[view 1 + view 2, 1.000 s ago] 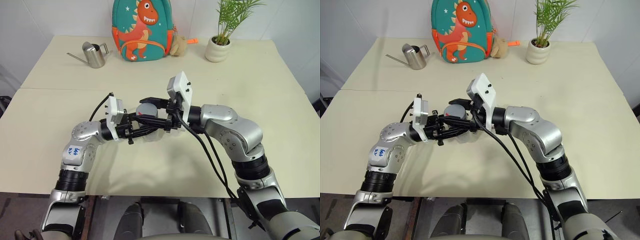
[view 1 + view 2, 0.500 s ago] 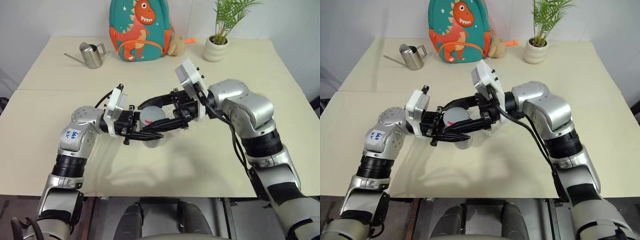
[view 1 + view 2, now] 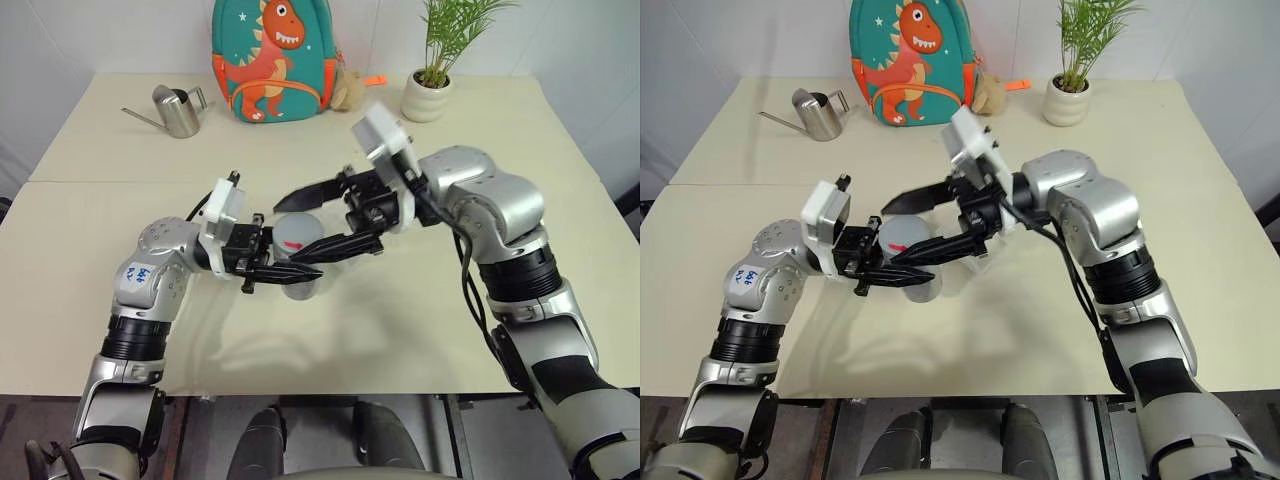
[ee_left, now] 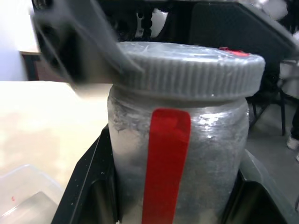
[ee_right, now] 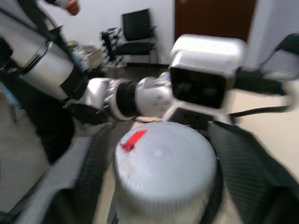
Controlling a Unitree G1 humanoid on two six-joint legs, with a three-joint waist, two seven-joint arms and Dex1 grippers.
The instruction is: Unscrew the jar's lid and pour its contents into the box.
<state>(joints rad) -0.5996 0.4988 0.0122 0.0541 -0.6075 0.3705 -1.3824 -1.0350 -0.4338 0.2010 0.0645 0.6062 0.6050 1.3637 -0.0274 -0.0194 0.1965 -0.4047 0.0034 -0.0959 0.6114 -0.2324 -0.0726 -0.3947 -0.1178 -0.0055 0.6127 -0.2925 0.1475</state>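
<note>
Left eye view, catalogued from table centre outward.

Jar [image 3: 296, 262]: clear, frosted sides, red strip down the wall; upright above the cream table [image 3: 420, 320], near its centre; clamped at the body between both black fingers of left gripper [image 3: 298, 271], reaching in from 9 o'clock.

Lid [image 3: 298, 232]: grey ribbed screw cap, small red mark on top; seated on jar mouth.

Right gripper [image 3: 309, 220]: reaching in from 3 o'clock, level with lid; fingers spread wide, one on the far side of the cap, one on the near side, standing off it.

Contents: cannot tell through the frosted wall.

Box [image 4: 25, 196]: transparent corner, on tabletop below and beside jar in left wrist view.

Watering can [image 3: 176, 109]: steel, 11 o'clock, far half of table.

Backpack [image 3: 270, 58]: teal, orange dinosaur print, 12 o'clock, upright at back edge.

Potted plant [image 3: 428, 88]: white pot, green fronds, 1 o'clock, back edge.
</note>
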